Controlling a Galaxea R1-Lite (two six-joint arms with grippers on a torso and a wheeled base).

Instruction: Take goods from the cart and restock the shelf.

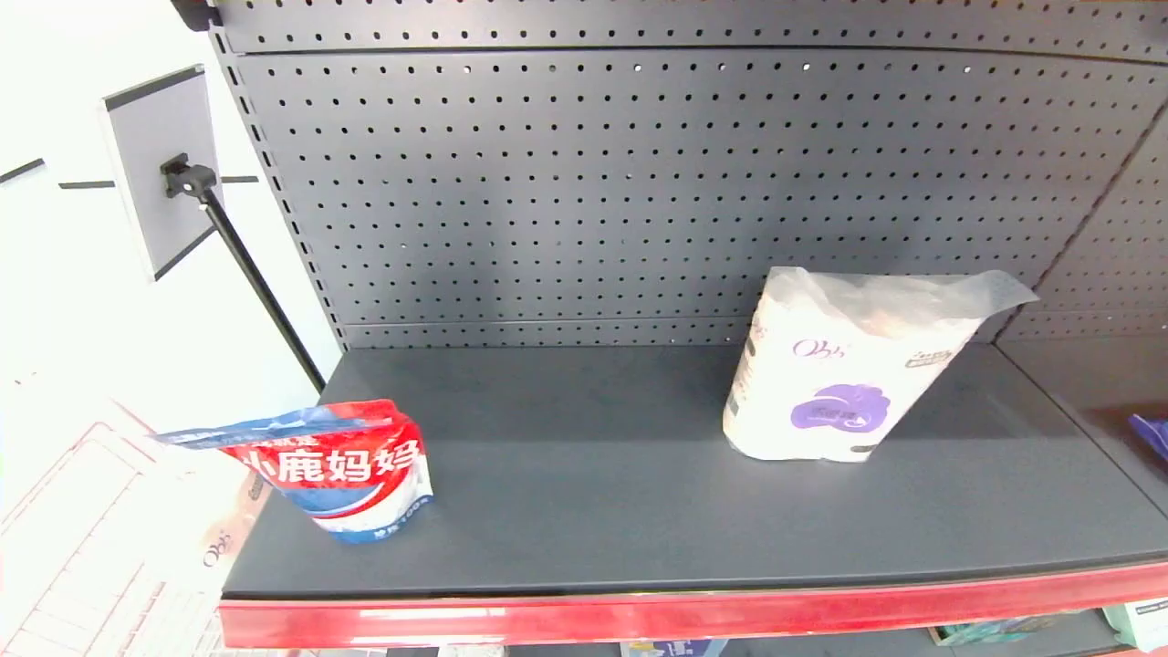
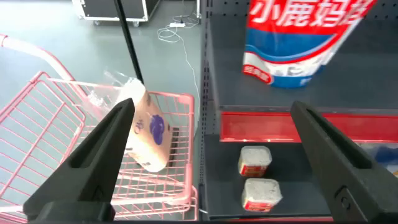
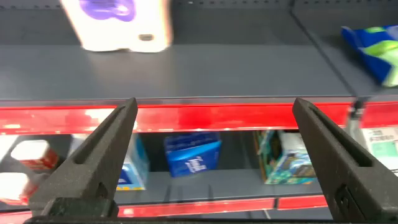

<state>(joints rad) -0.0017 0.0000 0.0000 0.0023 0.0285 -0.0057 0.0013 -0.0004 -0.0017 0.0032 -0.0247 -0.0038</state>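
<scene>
My left claw (image 2: 212, 106) and right claw (image 3: 214, 103) are wide, empty; hoisting the tissue pack (image 2: 147, 132) from the cart (image 2: 171, 96) could clip the pouch (image 1: 351, 470) off the shelf (image 1: 593, 474).

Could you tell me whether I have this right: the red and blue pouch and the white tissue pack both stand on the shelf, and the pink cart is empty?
Not quite: the pink cart is not empty. The left wrist view shows another white pack lying in it. The red and blue pouch and the white tissue pack do both stand on the shelf.
</scene>
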